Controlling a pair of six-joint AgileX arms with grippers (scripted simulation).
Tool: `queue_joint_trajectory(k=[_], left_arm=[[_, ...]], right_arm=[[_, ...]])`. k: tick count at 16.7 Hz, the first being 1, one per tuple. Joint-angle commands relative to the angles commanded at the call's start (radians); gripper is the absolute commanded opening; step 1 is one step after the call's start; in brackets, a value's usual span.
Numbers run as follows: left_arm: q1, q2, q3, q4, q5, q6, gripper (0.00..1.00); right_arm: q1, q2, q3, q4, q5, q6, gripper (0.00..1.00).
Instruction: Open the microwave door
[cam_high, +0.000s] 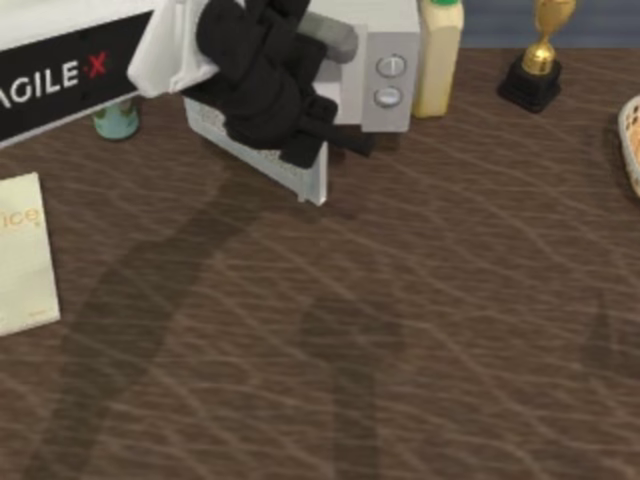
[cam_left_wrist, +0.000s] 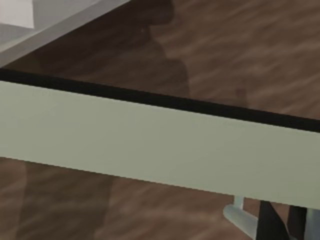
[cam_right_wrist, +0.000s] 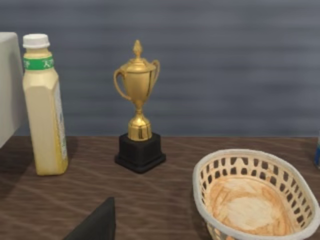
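Light grey-white boxy microwave (cam_high: 385, 60) with two round silver knobs, at the counter's (cam_high: 450, 320) far edge, left of centre. Its flat light grey mesh-windowed microwave door (cam_high: 262, 152) stands swung partly open toward the near-left. Left end effector (cam_high: 300, 140), black, at the door's free edge; finger state cannot be told. Right end effector: not seen from above. Adjacent: pale yellow bottle (cam_right_wrist: 44, 107), gold trophy (cam_right_wrist: 138, 112), white wicker basket (cam_right_wrist: 252, 197).

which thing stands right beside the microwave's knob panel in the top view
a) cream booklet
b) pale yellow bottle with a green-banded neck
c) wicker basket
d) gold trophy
b: the pale yellow bottle stands right against the knob panel of the microwave, while the gold trophy stands farther toward the table's right, the basket sits at the right edge and the booklet lies at the far left.
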Motion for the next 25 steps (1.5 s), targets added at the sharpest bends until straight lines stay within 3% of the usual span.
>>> queue_joint_trajectory(k=[5,12,25], left_arm=[[-0.001,-0.005,-0.013,0.003,0.013,0.012,0.0],[0.047,-0.073,-0.098,0.02,0.086,0.147,0.0],[0.047,-0.073,-0.098,0.02,0.086,0.147,0.0]], right_arm=[[0.0,0.0,0.0,0.0,0.0,0.0,1.0],[0.0,0.0,0.0,0.0,0.0,0.0,1.0],[0.0,0.0,0.0,0.0,0.0,0.0,1.0]])
